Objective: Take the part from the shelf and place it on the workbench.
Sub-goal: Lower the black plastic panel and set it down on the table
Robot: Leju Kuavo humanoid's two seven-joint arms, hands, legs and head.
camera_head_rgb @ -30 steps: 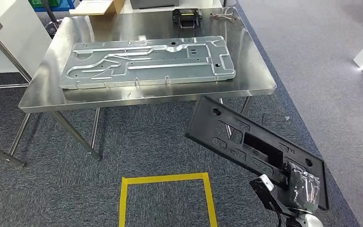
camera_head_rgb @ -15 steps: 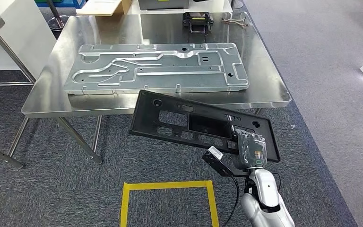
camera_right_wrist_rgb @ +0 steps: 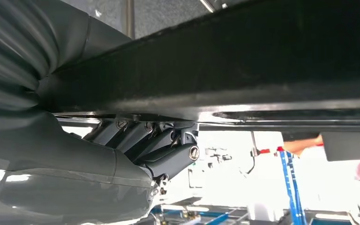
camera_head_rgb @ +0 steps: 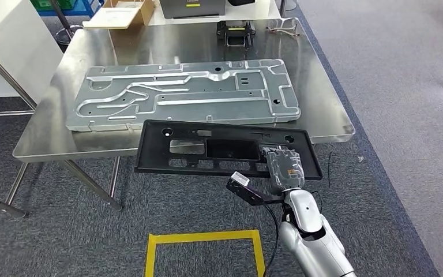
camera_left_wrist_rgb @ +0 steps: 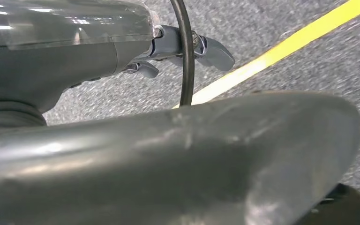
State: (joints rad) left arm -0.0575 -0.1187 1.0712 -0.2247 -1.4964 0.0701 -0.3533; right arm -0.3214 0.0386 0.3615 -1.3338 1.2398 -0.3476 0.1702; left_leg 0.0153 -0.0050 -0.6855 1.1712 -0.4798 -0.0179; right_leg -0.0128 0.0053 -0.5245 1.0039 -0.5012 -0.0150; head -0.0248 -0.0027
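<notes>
Black plastic panel [camera_head_rgb: 225,149] held near-flat by right hand [camera_head_rgb: 284,167], fingers clamped on near right edge; far long edge already overlapping front lip of steel bench [camera_head_rgb: 323,109], rest of panel overhanging carpet. In right wrist view, fingers [camera_right_wrist_rgb: 154,145] lying over panel's upper face. Left hand [camera_left_wrist_rgb: 187,49] hanging low above carpet beside yellow floor tape [camera_left_wrist_rgb: 281,47], holding nothing, fingers loosely apart. Main risks, judged from this pose: single off-centre grip on a long panel, so free left end likely to sag or twist and slip from fingers; far edge liable to catch bench lip or ride up onto grey stamped metal plate [camera_head_rgb: 184,92] lying just beyond, scraping it or nudging it back. Little bare bench between plate and front edge, so early release likely to leave panel teetering and tipping to floor. Clearance between panel and bench top not readable.
</notes>
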